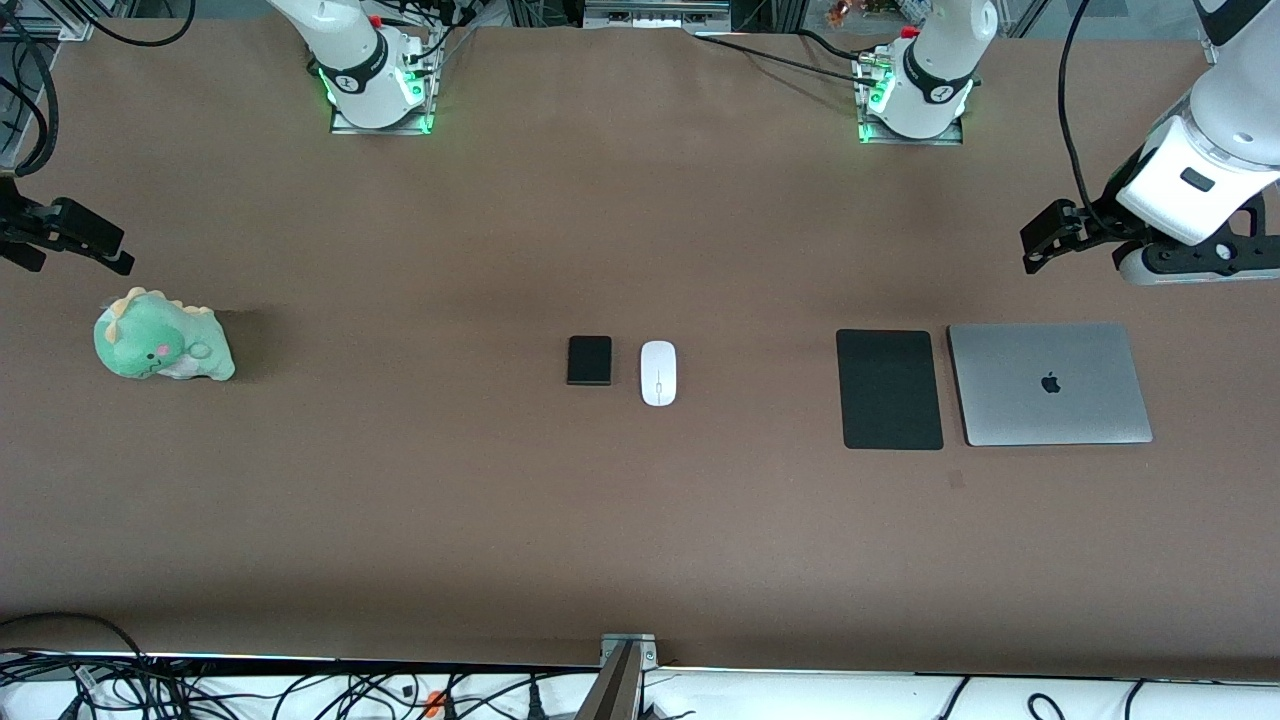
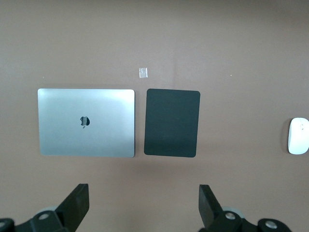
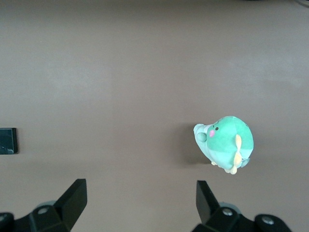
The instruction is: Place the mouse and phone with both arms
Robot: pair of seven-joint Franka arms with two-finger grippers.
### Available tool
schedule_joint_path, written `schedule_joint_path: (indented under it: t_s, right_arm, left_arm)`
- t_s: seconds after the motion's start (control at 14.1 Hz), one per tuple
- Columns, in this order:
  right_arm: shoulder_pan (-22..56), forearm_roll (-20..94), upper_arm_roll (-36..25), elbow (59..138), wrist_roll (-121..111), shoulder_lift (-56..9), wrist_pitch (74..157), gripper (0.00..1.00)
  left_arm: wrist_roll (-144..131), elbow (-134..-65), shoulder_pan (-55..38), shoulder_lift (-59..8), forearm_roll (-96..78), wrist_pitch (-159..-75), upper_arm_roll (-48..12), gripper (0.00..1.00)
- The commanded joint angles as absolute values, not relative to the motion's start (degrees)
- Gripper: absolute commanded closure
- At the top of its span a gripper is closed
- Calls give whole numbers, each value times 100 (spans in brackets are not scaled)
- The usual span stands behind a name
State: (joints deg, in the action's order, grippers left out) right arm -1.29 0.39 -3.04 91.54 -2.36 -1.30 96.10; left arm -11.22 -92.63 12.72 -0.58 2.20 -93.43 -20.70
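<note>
The black phone and the white mouse lie side by side at the middle of the table, the phone toward the right arm's end. My left gripper hangs open and empty over bare table, by the closed laptop at the left arm's end. In its wrist view the mouse shows at the edge. My right gripper hangs open and empty above the table by a green plush toy. Its own view catches only part of the phone.
A flat black mouse pad and a silver laptop lie side by side toward the left arm's end. A green plush dinosaur sits toward the right arm's end. A small clear scrap lies by the pad.
</note>
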Motion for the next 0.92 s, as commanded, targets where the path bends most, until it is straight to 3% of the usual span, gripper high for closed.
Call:
schedule_joint_path:
  t_s: [0.0,0.85]
  right_arm:
    - [-193,18,-237,9255,-281,0,9562,0]
    - [-193,18,-237,9255,-308,-17,9554,0]
  left_arm:
    - [-1002,-9123,1257,-123,220,-9299,-2127,0]
    - [-1063,-9105,1257,-132,176,-9431,-2232,0]
